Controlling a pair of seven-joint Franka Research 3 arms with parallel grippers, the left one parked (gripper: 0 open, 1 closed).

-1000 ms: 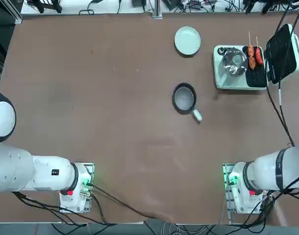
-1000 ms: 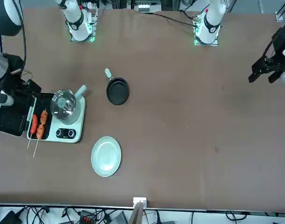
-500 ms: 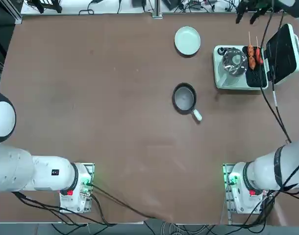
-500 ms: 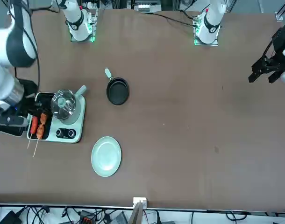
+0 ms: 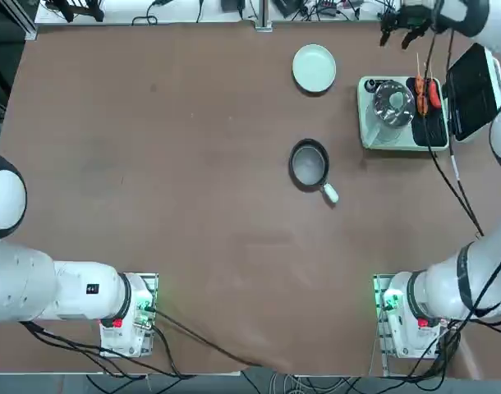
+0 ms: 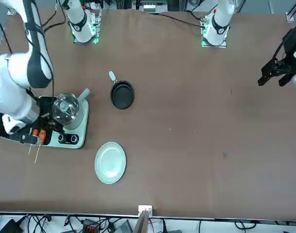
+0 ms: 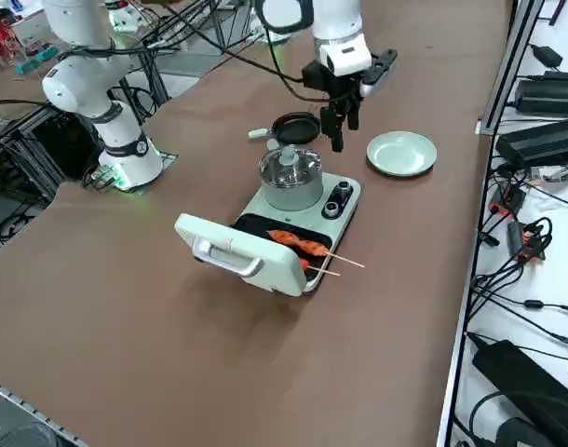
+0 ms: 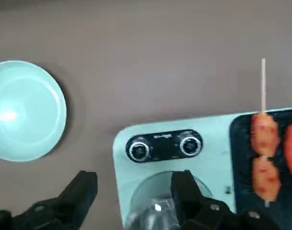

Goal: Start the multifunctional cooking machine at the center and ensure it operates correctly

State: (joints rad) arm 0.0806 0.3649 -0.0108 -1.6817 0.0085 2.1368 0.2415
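The cooking machine (image 5: 390, 142) is resting at two o'clock on the surface (image 5: 209, 205), seen from overhead. The right gripper (image 8: 135, 176) is holding its fingers spread, gripping nothing. Descending off-line could be sending one finger into the pot (image 5: 394, 105); an off-centre pinch could be slipping on a knob (image 8: 139, 151) or dragging the machine.
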